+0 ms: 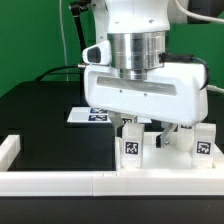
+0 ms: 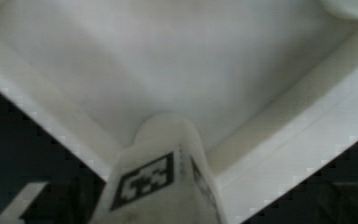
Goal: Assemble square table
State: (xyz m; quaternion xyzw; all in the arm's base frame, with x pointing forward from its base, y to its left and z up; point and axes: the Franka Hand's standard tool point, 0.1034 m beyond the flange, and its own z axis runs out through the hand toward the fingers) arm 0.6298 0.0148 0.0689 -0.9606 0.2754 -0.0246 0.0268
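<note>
**Operator:** Report assembly progress.

**Technician:** Judged partly complete. In the wrist view, one tagged leg (image 2: 158, 170) stands against the underside of the square panel (image 2: 176, 60) near a corner; whether it is fully seated in its socket cannot be told. In the exterior view, further tagged legs (image 1: 131, 148) stand upright near the border rail (image 1: 60, 182), under and beside the arm's head; the head hides some, so their count and attachment are unclear. Remaining work, as far as visible: fit and confirm the outstanding legs.

**Operator:** State of the pincer?

**Technician:** The pincer (image 1: 150, 128) stands wide, holding nothing. Its fingers hang visibly below the white housing in the exterior view.

**Operator:** Position of the leg relative to the pincer?

**Technician:** Directly ahead of it, centred in the wrist view, seemingly between the spread fingers without contact. The marker board (image 1: 90, 114) lies flat on the black surface (image 1: 40, 120) behind.
</note>
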